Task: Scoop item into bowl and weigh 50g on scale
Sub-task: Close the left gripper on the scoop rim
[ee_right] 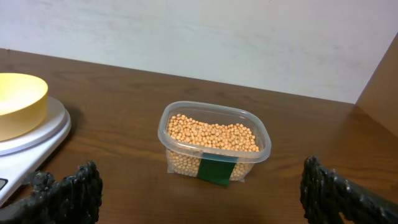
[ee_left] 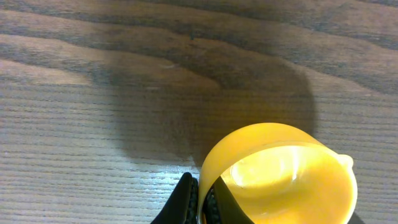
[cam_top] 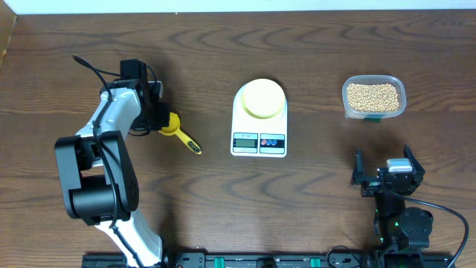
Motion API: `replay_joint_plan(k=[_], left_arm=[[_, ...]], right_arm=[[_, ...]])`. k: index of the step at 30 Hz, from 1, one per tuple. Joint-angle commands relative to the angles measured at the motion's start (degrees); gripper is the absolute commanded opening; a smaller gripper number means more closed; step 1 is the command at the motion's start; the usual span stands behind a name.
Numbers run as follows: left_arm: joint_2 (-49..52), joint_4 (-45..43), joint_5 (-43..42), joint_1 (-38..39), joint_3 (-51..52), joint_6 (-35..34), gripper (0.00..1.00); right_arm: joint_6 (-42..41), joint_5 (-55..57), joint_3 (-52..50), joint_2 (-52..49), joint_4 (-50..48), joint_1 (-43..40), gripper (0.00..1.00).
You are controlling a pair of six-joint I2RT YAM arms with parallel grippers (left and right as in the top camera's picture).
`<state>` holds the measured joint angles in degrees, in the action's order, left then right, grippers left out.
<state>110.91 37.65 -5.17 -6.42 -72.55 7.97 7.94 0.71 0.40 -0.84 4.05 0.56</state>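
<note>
Left gripper (cam_top: 158, 114): clenched on the cup wall of a yellow scoop (cam_top: 177, 129), left of the scale.
Scale (cam_top: 259, 143): centre of the wooden surface (cam_top: 245, 208), with the cream bowl (cam_top: 262, 98) on its platform.
Clear container (cam_top: 347, 104): far right, holding the beans (cam_top: 373, 95).
Right gripper (cam_top: 387, 173): near the container, fingers spread wide, released.

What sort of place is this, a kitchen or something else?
Probably a robotics test bench, not a kitchen: a left arm and right arm stand at a wooden table by a plain white wall, with a scale, bowl, yellow scoop and container of beans set out.
</note>
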Motion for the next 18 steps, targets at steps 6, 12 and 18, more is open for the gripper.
replay_joint_plan(k=[6, 12, 18], left_arm=[[-5.5, -4.0, 0.7, -0.1, -2.1, 0.6, 0.08], [-9.0, -10.6, 0.7, 0.0, -2.1, 0.5, 0.08], [-11.5, -16.7, 0.7, 0.0, -2.1, -3.8, 0.08]], right_arm=[[-0.6, 0.2, -0.1, 0.4, 0.2, -0.2, 0.99], [-0.6, 0.2, -0.1, 0.4, 0.2, -0.2, 0.99], [-0.6, 0.2, -0.1, 0.4, 0.2, -0.2, 0.99]])
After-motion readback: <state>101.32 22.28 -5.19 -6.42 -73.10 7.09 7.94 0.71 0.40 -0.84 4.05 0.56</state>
